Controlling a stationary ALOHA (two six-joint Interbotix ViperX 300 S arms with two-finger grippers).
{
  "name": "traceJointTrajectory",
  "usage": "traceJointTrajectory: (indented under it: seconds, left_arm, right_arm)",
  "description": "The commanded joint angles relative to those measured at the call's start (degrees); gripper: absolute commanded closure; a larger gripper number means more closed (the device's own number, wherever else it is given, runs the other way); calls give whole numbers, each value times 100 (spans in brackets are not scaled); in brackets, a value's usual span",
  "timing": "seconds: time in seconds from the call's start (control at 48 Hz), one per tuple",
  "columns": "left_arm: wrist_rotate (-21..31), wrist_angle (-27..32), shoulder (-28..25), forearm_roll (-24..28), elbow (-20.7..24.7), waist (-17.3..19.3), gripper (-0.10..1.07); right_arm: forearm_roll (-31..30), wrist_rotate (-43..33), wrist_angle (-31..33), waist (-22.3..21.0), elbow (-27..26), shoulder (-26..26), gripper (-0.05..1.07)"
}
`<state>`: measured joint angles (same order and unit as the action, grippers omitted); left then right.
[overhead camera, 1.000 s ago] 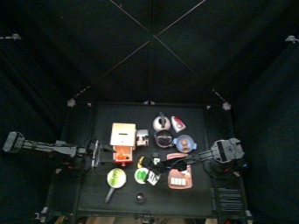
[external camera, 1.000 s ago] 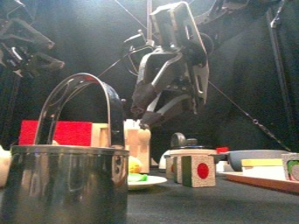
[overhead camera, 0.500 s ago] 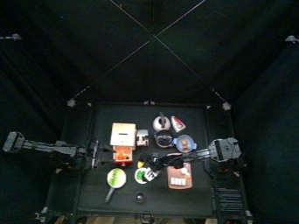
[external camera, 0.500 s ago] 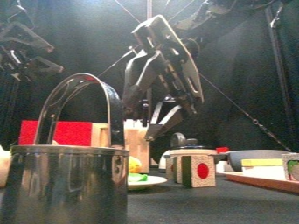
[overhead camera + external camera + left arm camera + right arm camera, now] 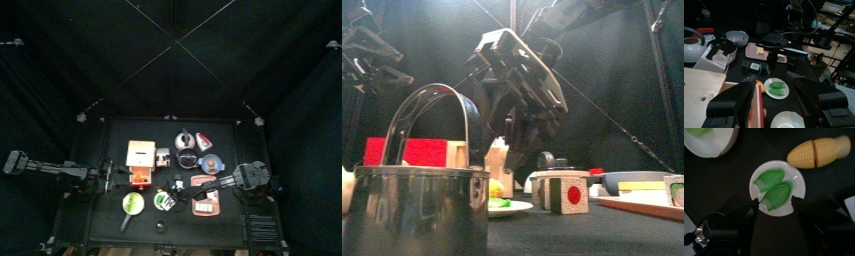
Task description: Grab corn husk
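The corn husk (image 5: 775, 190), two green leaves, lies on a small white plate (image 5: 796, 177). It also shows in the left wrist view (image 5: 777, 88) and at the table's front in the top view (image 5: 164, 201). My right gripper (image 5: 776, 206) is open and hangs right above the plate, one jaw to each side of the husk, not touching it. In the top view the right gripper (image 5: 182, 186) reaches in from the right. A yellow corn cob (image 5: 818, 152) lies beside the plate. My left gripper (image 5: 774, 83) is open and empty and rests at the table's left (image 5: 112, 178).
A green-filled dish (image 5: 132, 203) lies left of the husk plate and a pink tray (image 5: 203, 204) right of it. A tan box (image 5: 140, 153), a kettle (image 5: 185, 140) and a bowl (image 5: 213, 161) stand behind. A steel pot (image 5: 422, 212) stands near the front edge.
My right arm has moved a little, and its gripper has opened wider over the husk plate. The left arm has not moved.
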<state>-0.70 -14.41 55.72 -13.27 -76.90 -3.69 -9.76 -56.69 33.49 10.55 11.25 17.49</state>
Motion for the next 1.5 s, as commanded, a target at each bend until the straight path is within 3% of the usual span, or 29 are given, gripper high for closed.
traceJointTrajectory:
  seconds: [0.0, 0.917, 1.229, 1.479]
  left_arm:
    - [0, -26, -18, -26, 62, 9, 9]
    - [0, -18, -9, -79, 18, 105, 9]
    - [0, -18, -18, -123, 9, 105, 9]
    - [0, 26, -18, -123, 9, 105, 9]
  right_arm:
    - [18, -9, -35, 9, -88, -35, 15]
    - [18, -9, -88, -9, -158, 387, 17]
    - [18, -26, -44, 0, -185, 378, 42]
    - [-35, 0, 193, 9, -272, 237, 50]
